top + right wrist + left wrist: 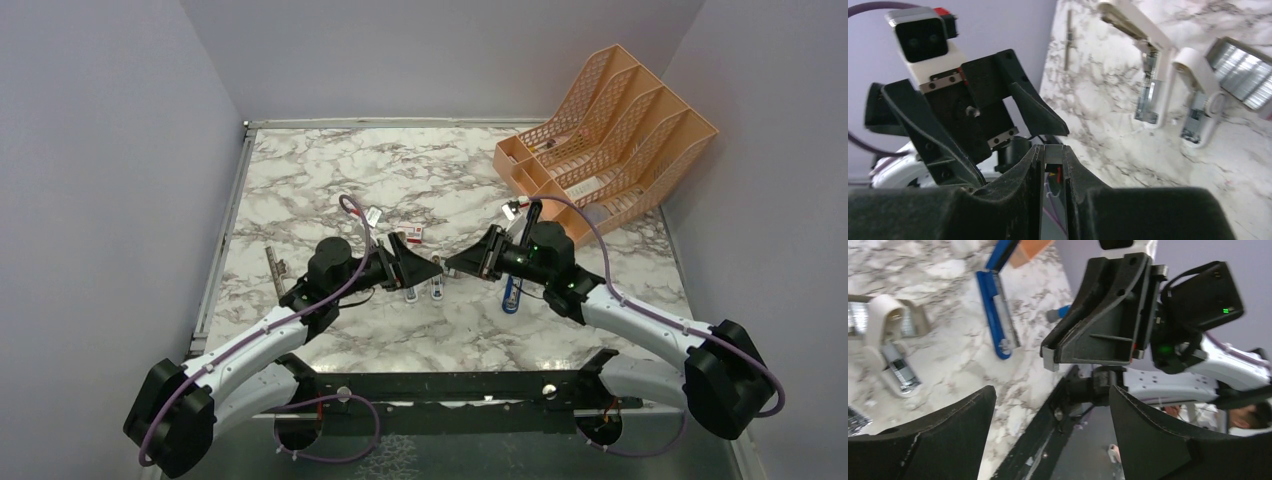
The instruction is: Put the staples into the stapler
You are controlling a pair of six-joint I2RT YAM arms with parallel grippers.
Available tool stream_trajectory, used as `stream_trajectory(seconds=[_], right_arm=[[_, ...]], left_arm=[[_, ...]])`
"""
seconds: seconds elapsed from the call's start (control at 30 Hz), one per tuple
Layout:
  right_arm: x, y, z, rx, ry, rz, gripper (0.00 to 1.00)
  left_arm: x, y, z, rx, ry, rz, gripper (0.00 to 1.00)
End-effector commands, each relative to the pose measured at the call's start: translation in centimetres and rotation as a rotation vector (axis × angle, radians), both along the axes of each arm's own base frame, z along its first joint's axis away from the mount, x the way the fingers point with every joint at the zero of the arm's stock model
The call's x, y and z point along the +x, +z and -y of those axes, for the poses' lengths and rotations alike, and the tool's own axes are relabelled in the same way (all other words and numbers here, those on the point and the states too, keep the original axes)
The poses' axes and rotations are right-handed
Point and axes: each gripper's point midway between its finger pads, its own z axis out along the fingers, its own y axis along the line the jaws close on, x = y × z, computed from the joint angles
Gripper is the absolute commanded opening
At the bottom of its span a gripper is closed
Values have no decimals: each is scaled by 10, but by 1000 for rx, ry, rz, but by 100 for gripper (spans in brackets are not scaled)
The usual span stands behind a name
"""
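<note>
Right claw (456, 263): fingers all but closed, pinching the staples (1048, 359), a small grey block at the tips, held clear of the worktop (330, 180). Left claw (1050, 395): fingers spread wide, nothing between them, tips facing the other's, just apart. The stapler (1147, 92) lies hinged open on the worktop, below and near both sets of tips, touching neither.

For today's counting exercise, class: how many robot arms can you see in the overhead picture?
2. The left arm reaches in from the bottom left, the right arm from the bottom right, both bending towards the middle of the table. No others show.
</note>
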Motion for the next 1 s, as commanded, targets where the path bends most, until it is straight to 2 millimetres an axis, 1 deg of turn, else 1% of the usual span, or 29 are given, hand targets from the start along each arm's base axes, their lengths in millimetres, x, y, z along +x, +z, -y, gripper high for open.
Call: stream_trajectory(seconds=[0.0, 0.13, 0.23, 0.37, 0.43, 0.53, 0.77, 0.87, 0.97], right_arm=[[-13, 59, -8, 217, 80, 90, 23], [-20, 82, -8, 286, 107, 124, 23], [-24, 93, -9, 319, 129, 134, 24], [-28, 102, -9, 360, 144, 140, 23], [-28, 103, -8, 364, 144, 141, 23], [-29, 102, -9, 363, 151, 140, 24], [-31, 98, -9, 365, 163, 132, 24], [-32, 97, -10, 362, 168, 130, 24], [-31, 95, -11, 359, 169, 123, 24]], left_arm=[[-16, 48, 11, -192, -112, 35, 81], [-17, 60, 13, -248, -120, 18, 79], [-18, 71, 16, -287, -143, 13, 76], [-20, 82, 18, -333, -173, 19, 65], [-21, 84, 19, -345, -180, 23, 59], [-22, 87, 19, -365, -185, 28, 53], [-21, 88, 17, -406, -175, 19, 49], [-21, 87, 18, -414, -177, 12, 43], [-22, 88, 18, -418, -182, 15, 36]])
